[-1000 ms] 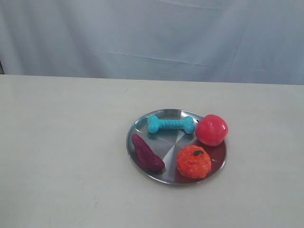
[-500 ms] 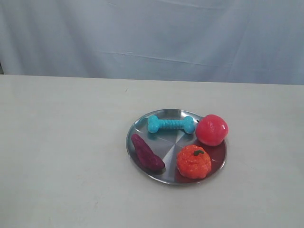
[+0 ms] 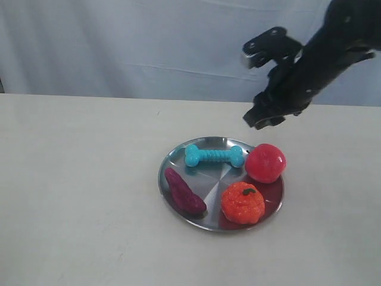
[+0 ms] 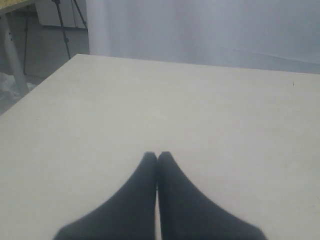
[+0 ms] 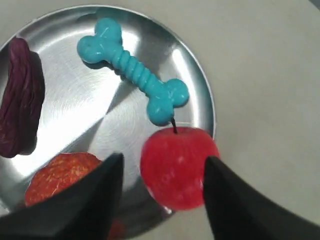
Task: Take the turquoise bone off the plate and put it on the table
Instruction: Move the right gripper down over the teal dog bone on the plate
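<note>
The right hand point(image 3: 262, 118) hangs in the air on a dark arm that slants down from above. Its two fingers point(image 5: 95, 200) are spread apart and hold nothing. The turquoise bone point(image 3: 214, 156) lies flat on the plate point(image 3: 172, 159), below the hand and just ahead of its fingertips. One knob is just beside the stem of the red apple point(image 3: 265, 162), which sits under the gap between the fingers. The left hand point(image 4: 157, 159) is over the worktop point(image 4: 200, 110), its fingers pressed together on nothing.
</note>
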Controlling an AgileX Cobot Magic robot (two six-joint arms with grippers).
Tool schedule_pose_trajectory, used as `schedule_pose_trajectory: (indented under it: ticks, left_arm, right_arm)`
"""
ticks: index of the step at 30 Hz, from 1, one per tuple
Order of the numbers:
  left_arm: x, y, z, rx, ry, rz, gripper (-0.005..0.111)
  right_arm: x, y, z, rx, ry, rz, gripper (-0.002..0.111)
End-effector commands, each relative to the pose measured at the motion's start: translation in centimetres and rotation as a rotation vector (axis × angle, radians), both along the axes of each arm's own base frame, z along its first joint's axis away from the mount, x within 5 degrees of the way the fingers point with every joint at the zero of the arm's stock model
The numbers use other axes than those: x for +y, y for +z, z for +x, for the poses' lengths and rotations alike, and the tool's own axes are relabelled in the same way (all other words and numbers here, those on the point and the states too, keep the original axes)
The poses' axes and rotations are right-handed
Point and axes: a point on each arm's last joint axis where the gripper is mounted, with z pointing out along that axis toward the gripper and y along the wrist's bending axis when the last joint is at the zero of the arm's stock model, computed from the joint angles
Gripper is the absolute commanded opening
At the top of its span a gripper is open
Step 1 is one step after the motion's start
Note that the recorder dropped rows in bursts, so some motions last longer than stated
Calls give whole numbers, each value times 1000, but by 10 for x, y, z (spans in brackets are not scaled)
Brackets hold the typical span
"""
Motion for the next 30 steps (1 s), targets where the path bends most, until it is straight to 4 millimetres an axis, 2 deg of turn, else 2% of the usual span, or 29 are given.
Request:
schedule_pose_trajectory:
  ticks: [1,5,8,10,21,30]
  left_arm:
    - [0,-1,0,1,-4,-1,0]
    - [0,-1,0,1,-4,-1,0]
    - [0,-1,0,1,-4,-1,0]
    - [0,-1,0,1,-4,-1,0]
    - [0,-1,0,1,-4,-1,0]
    - [0,-1,0,1,-4,-1,0]
  right_arm:
    - [25,-19,31,61,139,-110,58]
    - [50,-31,58,126,216,-181,49]
    - [64,-40,76,149,265,-194,48]
    - [67,-44,85,165,274,-197,48]
    - [64,-90,114,252,300,-220,48]
    - [62,-117,123,293,344,-266,48]
